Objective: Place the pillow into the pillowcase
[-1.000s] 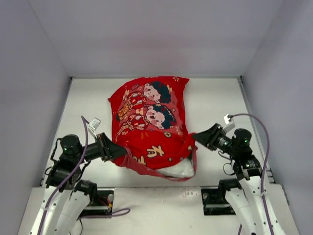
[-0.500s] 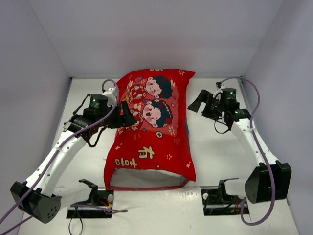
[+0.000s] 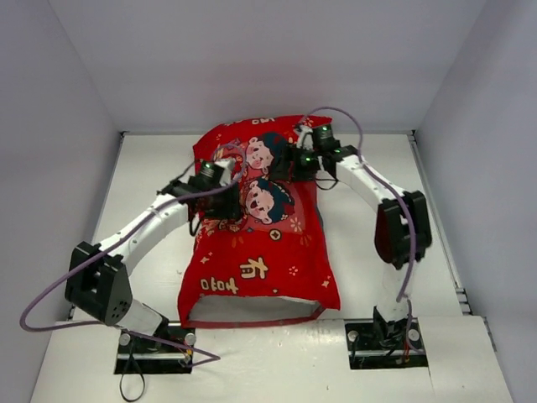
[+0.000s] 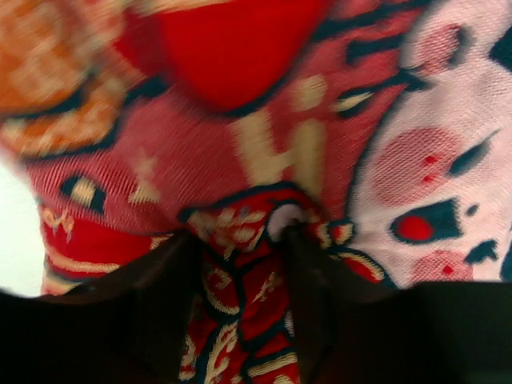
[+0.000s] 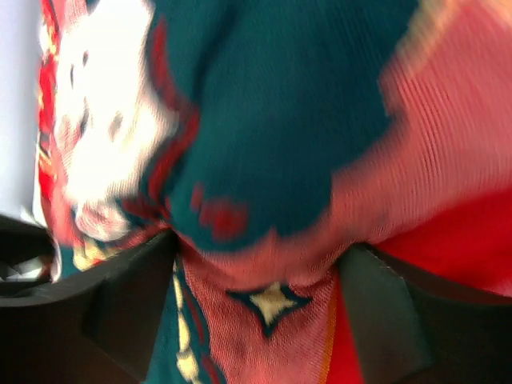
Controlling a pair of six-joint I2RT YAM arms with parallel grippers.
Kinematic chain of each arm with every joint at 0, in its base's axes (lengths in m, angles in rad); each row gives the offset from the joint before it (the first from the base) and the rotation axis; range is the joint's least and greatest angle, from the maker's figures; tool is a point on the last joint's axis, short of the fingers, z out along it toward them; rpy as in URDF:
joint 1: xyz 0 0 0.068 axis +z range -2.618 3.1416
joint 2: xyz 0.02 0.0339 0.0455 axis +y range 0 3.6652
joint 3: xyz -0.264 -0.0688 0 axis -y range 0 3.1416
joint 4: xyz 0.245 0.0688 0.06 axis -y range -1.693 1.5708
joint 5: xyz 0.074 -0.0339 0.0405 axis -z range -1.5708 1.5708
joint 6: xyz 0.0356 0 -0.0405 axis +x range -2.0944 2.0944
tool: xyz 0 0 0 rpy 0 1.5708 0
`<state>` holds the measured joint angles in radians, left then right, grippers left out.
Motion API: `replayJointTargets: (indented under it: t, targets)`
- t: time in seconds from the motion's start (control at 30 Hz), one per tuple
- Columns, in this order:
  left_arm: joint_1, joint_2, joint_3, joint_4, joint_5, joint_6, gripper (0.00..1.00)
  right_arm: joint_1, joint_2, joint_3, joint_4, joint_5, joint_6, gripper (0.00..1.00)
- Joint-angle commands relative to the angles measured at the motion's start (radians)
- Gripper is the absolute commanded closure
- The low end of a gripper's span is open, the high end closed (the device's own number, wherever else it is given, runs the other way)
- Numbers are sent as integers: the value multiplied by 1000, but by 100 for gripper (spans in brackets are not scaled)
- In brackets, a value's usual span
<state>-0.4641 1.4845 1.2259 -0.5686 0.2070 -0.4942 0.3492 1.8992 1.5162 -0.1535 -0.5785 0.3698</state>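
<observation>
The red pillowcase [image 3: 256, 243] lies plump on the table, its printed side up and its open end toward the near edge. A strip of the white pillow [image 3: 289, 300] shows inside that opening; the rest is hidden in the cover. My left gripper [image 3: 228, 195] rests on the cover's left side by the lower cartoon figure. In the left wrist view it [image 4: 240, 248] is shut on a raised fold of the fabric. My right gripper [image 3: 289, 164] sits on the far part by the upper figure. In the right wrist view it [image 5: 256, 256] is open, with fabric bulging between its fingers.
White walls enclose the table [image 3: 151, 168] on the left, far and right sides. Both arms reach over the cover from their bases at the near edge. Bare table surface lies on either side of the cover.
Both grippers moved inward from beside the cover onto its far half. The left closed on a fold of fabric. The cover has stayed where it lay.
</observation>
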Motion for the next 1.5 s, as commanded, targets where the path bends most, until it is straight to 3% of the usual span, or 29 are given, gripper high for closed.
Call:
replayJointTargets:
  t: [0.0, 0.03, 0.07, 0.13, 0.17, 0.2, 0.23, 0.27, 0.37, 0.4, 0.5, 0.63, 0.8, 0.93, 1.2, 1.23, 1.27, 1.33, 1.37, 1.4, 1.47]
  targets:
    - [-171, -98, -87, 96, 112, -119, 62, 72, 93, 200, 34, -182, -69, 34]
    - [-209, -111, -115, 130, 127, -194, 64, 82, 153, 241, 34, -211, -80, 45]
    - [-293, -137, -138, 200, 138, -228, 68, 91, 182, 283, 31, -233, -92, 65]
    - [-372, -159, -177, 278, 140, -291, 71, 106, 245, 399, 20, -265, -130, 78]
    - [-405, -165, -175, 335, 128, -297, 71, 108, 262, 435, 19, -271, -143, 77]
    - [-445, -167, -166, 341, 115, -299, 71, 109, 274, 465, 16, -249, -166, 73]
    - [-452, -167, -139, 340, 98, -281, 70, 106, 285, 519, 14, -222, -183, 55]
    - [-452, -174, -128, 332, 45, -270, 65, 102, 285, 541, 12, -189, -201, 45]
    - [-423, -187, -50, 228, -130, -184, 43, 67, 224, 599, 14, -8, -259, 27]
    - [-410, -184, 10, 158, -165, -167, 41, 51, 204, 613, 15, 21, -259, 22]
    - [-360, -165, 72, 81, -283, -104, 38, -35, 97, 592, 17, 121, -252, 14]
    - [-292, -165, 78, 75, -339, -73, 38, -159, -76, 396, 19, 201, -238, 11]
    - [-254, -138, 40, 43, -344, -69, 38, -292, -248, 133, 19, 135, -304, 12]
    - [-251, -87, -6, 39, -292, -101, 38, -296, -246, -35, 28, 24, -347, 10]
    - [-205, 103, 114, 47, -305, 12, 38, -176, -129, -99, 77, -17, -321, 1]
    - [-194, 127, 141, 50, -302, 37, 38, -165, -135, -112, 77, -3, -316, 4]
    - [-177, 149, 170, 61, -305, 92, 38, -156, -140, -128, 77, 18, -309, 17]
    - [-156, 212, 246, 82, -302, 144, 38, -150, -184, -204, 77, 71, -281, 34]
    - [-147, 229, 271, 105, -290, 184, 38, -150, -210, -237, 77, 92, -264, 59]
    - [-125, 258, 296, 119, -285, 200, 38, -151, -242, -273, 78, 153, -234, 72]
    - [-107, 281, 359, 147, -253, 232, 38, -151, -346, -385, 83, 219, -203, 88]
